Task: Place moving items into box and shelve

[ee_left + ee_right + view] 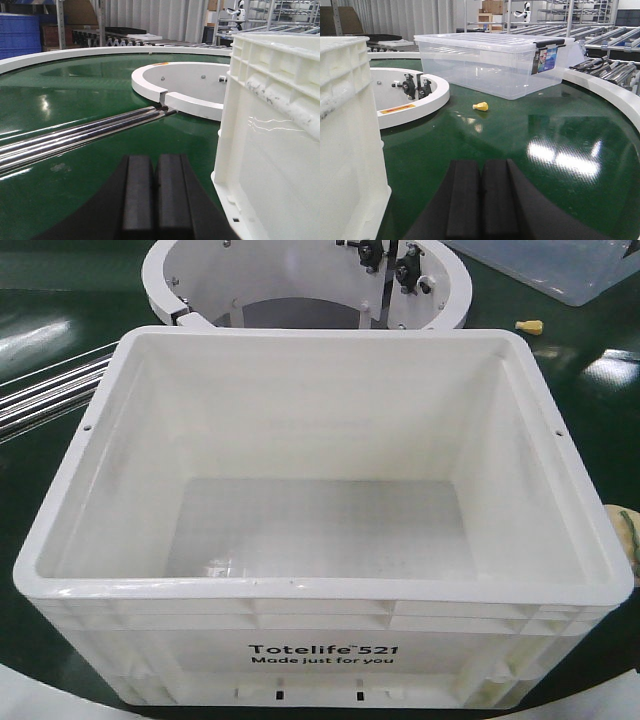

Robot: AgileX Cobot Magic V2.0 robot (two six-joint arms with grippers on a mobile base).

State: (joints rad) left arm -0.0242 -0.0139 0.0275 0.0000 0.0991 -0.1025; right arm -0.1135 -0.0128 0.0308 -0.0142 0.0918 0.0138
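Note:
A large white tote box (320,592) marked "Totelife 521" stands open on the green turntable, and nothing shows inside it. Its left wall shows in the left wrist view (275,130), its right wall in the right wrist view (345,125). A small yellow item (530,326) lies on the green surface beyond the box's far right corner, also in the right wrist view (480,106). My left gripper (154,185) is shut and empty, left of the box. My right gripper (481,190) is shut and empty, right of the box. Neither gripper shows in the front view.
A white ring hub (300,285) with black knobs sits behind the box. A clear lidded storage bin (492,62) stands at the far right. Metal rails (75,137) run across the turntable on the left. A round item with green (625,535) shows at the right edge.

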